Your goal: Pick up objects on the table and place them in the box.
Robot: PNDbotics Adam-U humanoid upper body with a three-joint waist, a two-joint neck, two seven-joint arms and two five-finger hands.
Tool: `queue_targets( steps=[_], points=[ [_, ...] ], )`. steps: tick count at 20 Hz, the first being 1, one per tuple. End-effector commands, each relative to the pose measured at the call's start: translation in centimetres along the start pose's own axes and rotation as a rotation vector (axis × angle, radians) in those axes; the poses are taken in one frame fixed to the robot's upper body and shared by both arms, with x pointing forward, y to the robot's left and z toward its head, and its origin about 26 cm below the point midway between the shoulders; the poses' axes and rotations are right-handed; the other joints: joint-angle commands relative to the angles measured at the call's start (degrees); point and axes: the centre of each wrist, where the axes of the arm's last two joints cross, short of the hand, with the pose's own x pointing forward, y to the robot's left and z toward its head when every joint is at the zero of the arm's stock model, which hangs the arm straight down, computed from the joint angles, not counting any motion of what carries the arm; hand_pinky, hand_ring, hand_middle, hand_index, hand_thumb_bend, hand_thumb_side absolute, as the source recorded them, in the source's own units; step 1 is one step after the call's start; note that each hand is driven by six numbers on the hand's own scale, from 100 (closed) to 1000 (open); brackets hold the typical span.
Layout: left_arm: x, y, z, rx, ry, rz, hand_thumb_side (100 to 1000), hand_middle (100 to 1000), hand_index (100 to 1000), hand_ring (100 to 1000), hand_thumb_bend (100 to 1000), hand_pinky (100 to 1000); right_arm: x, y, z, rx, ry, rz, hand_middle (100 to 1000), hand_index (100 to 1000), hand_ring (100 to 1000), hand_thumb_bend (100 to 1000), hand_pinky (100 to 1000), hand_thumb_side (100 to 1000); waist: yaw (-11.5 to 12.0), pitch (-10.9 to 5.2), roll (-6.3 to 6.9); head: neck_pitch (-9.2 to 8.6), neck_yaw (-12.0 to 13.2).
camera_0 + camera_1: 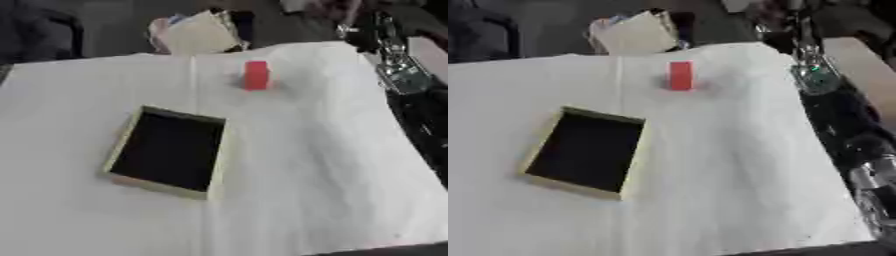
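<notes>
The red block (255,75) stands upright on the white worktop (332,165), far from the open dark box (171,150), while the right arm (833,107) runs along the right edge, its hand state impossible to tell.

White cloth-covered table (332,200), creased lengthwise. Dark grey floor (114,25) beyond far edge. Pale cream bundle (199,34) on floor behind table.
</notes>
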Motion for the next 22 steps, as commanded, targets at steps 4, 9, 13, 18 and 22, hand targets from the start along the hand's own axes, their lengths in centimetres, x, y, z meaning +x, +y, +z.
queue_targets(
  steps=[4,9,13,18,22],
  points=[
    [0.6,0.0,-0.8,-0.019,-0.032,0.001,430,680,809,684,217,799,2.0,-0.3,-1.1,0.071,-0.017,0.108,757,916,699,531,518,358,0.7,-0.79,-0.18,-0.48,-0.3],
    [0.5,-0.2,-0.8,-0.024,-0.029,0.006,431,679,809,684,216,800,3.1,1.0,-1.6,0.235,-0.001,0.233,826,962,765,561,578,237,1.4,-0.63,-0.26,-0.78,-0.7],
    [0.6,-0.3,-0.8,-0.030,-0.030,0.011,431,679,809,684,216,801,4.3,2.3,-1.8,0.370,-0.006,0.323,864,982,807,570,626,168,2.2,-0.44,-0.24,-1.01,-1.2],
    [0.6,-0.6,-1.0,-0.038,-0.037,0.026,431,678,809,684,215,801,5.9,3.3,-2.0,0.438,-0.025,0.418,907,989,856,553,672,148,3.5,0.07,-0.28,-1.36,-2.0],
    [0.6,-0.8,-1.2,-0.042,-0.045,0.036,431,678,809,684,216,801,6.8,4.0,-2.0,0.444,-0.049,0.485,943,998,899,534,714,136,4.5,0.46,-0.34,-1.50,-2.5]
  ],
)
